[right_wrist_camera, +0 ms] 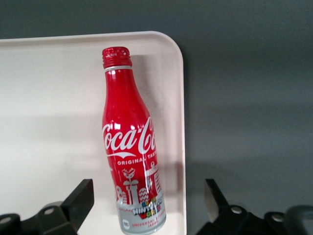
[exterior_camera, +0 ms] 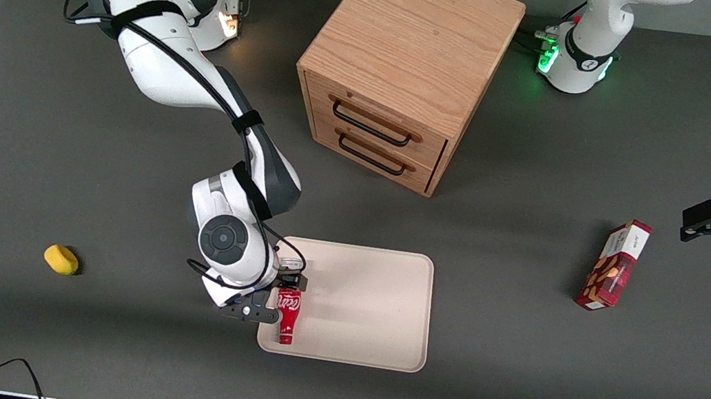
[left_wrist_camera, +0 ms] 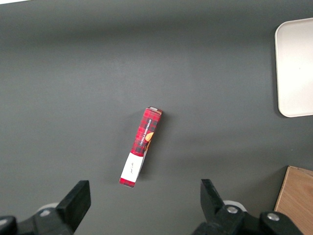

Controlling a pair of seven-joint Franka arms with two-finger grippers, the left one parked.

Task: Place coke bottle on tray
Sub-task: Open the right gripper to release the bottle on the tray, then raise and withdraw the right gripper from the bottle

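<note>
The cream tray (exterior_camera: 369, 299) now carries the coke bottle (exterior_camera: 288, 315), lying on its side just inside the rim at the working arm's end, cap pointing toward the front camera, so the placing looks done and only the retreat is left. The gripper (right_wrist_camera: 149, 205) hangs over the bottle's silvery base, fingers (right_wrist_camera: 80, 198) spread wide, holding nothing.

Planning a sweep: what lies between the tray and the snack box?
Only bare table between tray and snack box, per front view.
</note>
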